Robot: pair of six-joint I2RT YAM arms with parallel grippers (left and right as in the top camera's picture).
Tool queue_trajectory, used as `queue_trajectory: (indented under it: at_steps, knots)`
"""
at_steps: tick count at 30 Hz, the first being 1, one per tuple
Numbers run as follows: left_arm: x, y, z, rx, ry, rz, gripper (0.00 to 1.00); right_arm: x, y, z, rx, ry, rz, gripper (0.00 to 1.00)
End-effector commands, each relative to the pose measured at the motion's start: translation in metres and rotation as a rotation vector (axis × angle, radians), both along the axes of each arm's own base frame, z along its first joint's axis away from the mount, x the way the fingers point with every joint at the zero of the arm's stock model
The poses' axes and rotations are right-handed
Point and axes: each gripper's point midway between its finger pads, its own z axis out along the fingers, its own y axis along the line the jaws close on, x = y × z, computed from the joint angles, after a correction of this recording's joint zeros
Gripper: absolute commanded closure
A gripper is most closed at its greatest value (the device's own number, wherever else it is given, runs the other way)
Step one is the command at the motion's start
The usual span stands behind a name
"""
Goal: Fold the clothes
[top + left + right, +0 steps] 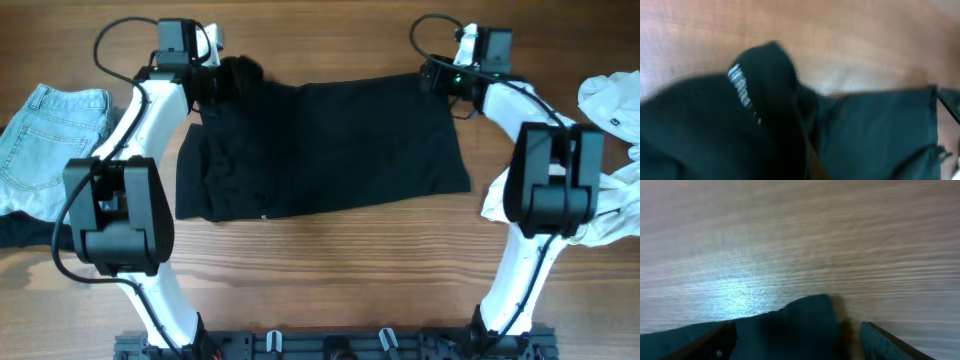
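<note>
Two grippers sit at the far corners of a black garment point(320, 150) spread on the wooden table point(320, 260).
Light-blue jeans point(50, 140) lie well left of it. The left gripper point(213, 75) meets its bunched far-left corner; whether it grips, I cannot tell. The right gripper point(796, 329) stands wide, the far-right corner between its fingers point(880, 342). White clothing point(610, 110) lies to the right.

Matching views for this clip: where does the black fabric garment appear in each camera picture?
Overhead: black fabric garment spread flat across the middle.
Left wrist: garment fills the lower frame, bunched.
Right wrist: garment corner only, bottom centre.
Shared landmark: the wooden tabletop.
</note>
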Motion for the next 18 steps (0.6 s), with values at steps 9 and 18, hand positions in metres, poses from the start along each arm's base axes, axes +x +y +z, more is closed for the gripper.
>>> queue_trajectory:
  at_steps: [9, 18]
  knots:
    - [-0.045, -0.007, -0.018, -0.007, 0.209, -0.019, 0.96, -0.012, -0.002, -0.052, -0.069, 0.129, -0.195, 0.95]
    - [-0.097, -0.008, 0.048, -0.020, 0.252, -0.033, 0.96, -0.051, -0.030, 0.029, -0.201, 0.194, -0.166, 0.92]
